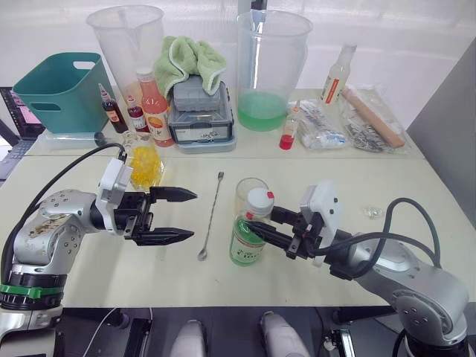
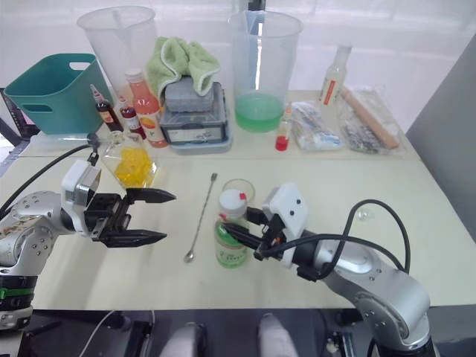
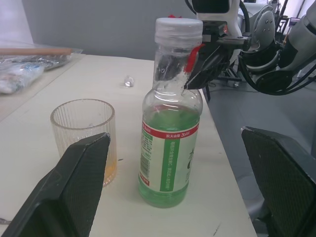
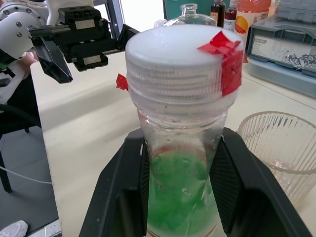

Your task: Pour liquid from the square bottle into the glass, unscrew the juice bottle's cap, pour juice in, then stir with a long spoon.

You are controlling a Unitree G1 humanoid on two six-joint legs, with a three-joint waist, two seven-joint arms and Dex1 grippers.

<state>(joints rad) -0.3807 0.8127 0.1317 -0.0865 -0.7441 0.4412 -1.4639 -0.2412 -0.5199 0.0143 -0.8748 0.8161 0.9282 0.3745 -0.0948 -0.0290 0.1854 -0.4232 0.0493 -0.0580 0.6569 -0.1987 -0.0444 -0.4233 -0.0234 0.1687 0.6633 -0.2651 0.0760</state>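
Right tool (image 1: 256,225) reaches in from the worktop's (image 1: 416,186) near right, fingers pinching the juice bottle (image 1: 247,239) just under its white cap (image 1: 259,199), which carries red tape. Bottle upright near the front edge; green-and-white label, print too small to read. The glass (image 1: 251,191) stands just behind it. Left tool (image 1: 178,216) hovers level to the left, fingers spread wide, open worktop beneath. Long spoon (image 1: 211,216) lies between. Farther back left, the square bottle (image 1: 143,159).

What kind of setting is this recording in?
Likely a lab tabletop set up for drink mixing: the juice bottle, the glass and the long spoon lie out, with big plastic pitchers behind.
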